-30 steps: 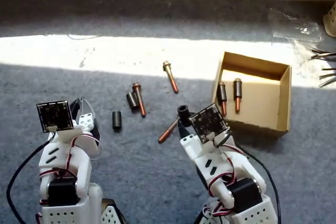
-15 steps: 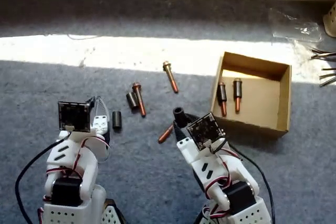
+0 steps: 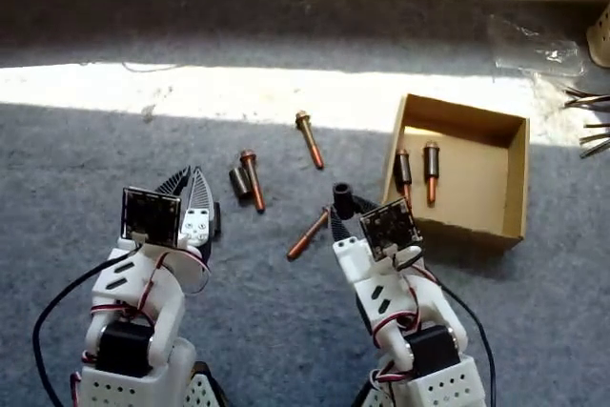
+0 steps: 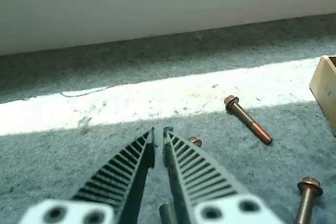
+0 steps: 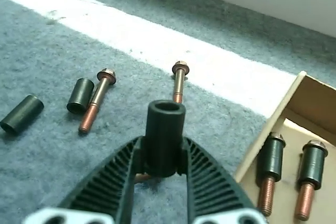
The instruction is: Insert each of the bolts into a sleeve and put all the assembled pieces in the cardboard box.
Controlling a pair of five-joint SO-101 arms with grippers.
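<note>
Sleeve [image 5: 165,135] pinched upright in right pincer [image 5: 161,149], bore open at the top, held just beside cardboard box [image 3: 520,178] and near a loose bolt [image 3: 308,234] lying on the grey carpet [image 3: 76,159]. Left pincer [image 4: 159,134] spread by only a sliver, gripping nothing, poised over a second sleeve [image 4: 167,214]. Another bolt [image 3: 252,180] just beside a third sleeve [image 3: 238,181]; a farther bolt [image 3: 309,139] apart, toward the sunlit strip. Assembled pieces [image 3: 403,171] already side by side in the box.

Probably best now: widen left pincer, take a bolt close under its head with the shank left bare, line it up with the bore before pushing, hold the right grip firm. Risk of tilting the sleeve under an off-axis push.

No legible writing, label or brand on box, bolts or sleeves.
</note>
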